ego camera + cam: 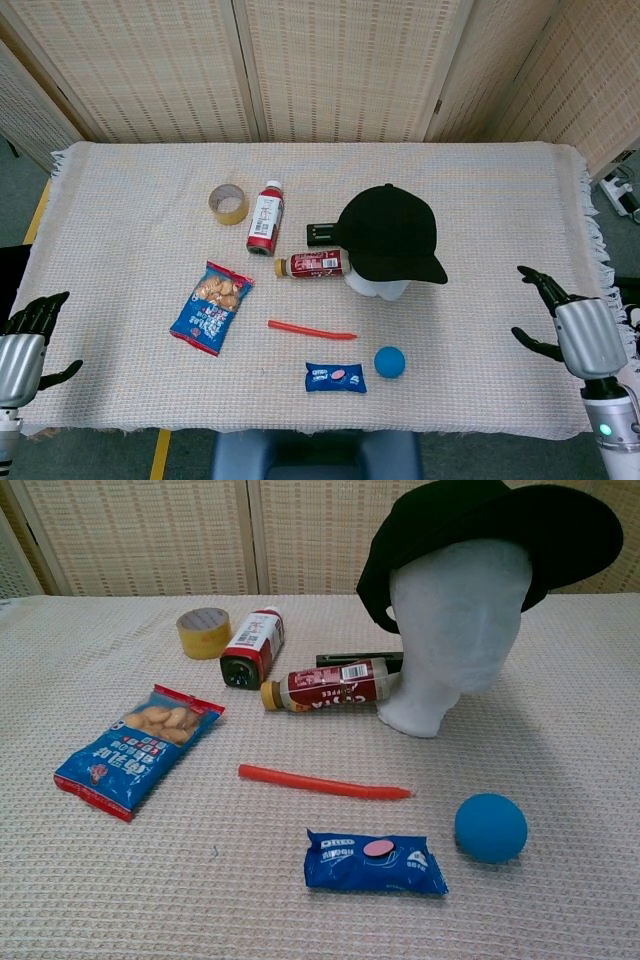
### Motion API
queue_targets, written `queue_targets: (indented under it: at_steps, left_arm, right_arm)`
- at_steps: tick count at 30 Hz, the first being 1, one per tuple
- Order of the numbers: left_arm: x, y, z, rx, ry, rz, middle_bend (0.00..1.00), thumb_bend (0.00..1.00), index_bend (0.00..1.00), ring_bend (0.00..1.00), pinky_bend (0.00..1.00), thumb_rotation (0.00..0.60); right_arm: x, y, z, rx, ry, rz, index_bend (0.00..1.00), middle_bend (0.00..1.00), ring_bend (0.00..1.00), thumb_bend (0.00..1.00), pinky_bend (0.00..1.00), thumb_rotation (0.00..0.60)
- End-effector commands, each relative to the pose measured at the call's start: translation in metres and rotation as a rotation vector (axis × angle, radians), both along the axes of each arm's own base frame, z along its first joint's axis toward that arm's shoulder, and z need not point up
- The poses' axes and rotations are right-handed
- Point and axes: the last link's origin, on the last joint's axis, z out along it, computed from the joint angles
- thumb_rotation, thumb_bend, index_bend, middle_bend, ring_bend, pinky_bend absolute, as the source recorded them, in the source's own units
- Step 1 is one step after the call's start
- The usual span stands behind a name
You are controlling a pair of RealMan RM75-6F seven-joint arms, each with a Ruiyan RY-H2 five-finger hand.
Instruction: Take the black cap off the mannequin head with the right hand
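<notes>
We are seeing the cream woven tablecloth [480, 200] carrying everything. The white foam mannequin head [455, 620] is standing upright just right of centre, so the black fabric cap [388, 232] is sitting pulled down over its crown, brim pointing toward four o'clock. Our right hand [578, 335] is hovering at four o'clock, well apart from the cap, fingers spread wide and holding nothing. Our left hand [22, 350] is waiting at eight o'clock, fingers apart and empty. No open container is showing.
</notes>
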Motion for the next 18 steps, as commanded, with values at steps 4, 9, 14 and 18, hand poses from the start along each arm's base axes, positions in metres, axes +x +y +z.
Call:
queue_targets:
  at_steps: [4,9,14,18]
  left_arm:
    - [0.000,0.000,0.000,-0.003,-0.004,0.001,0.16,0.18,0.08,0.13,0.23,0.600]
    - [-0.002,0.001,-0.001,-0.010,-0.010,0.007,0.15,0.18,0.08,0.13,0.23,0.600]
    - [-0.005,0.001,0.001,-0.016,-0.024,0.023,0.14,0.18,0.08,0.12,0.23,0.600]
    - [-0.006,0.000,0.002,-0.020,-0.031,0.031,0.14,0.18,0.08,0.12,0.23,0.600]
  right_arm:
    - [0.034,-0.026,-0.002,0.009,-0.048,0.092,0.21,0.34,0.82,0.08,0.83,0.600]
    - [0.055,-0.039,-0.014,0.041,-0.080,0.143,0.27,0.36,0.83,0.14,0.85,0.600]
    - [0.088,-0.063,-0.047,0.091,-0.110,0.213,0.31,0.38,0.84,0.17,0.85,0.600]
    - [0.100,-0.073,-0.061,0.091,-0.142,0.238,0.35,0.42,0.86,0.19,0.87,0.600]
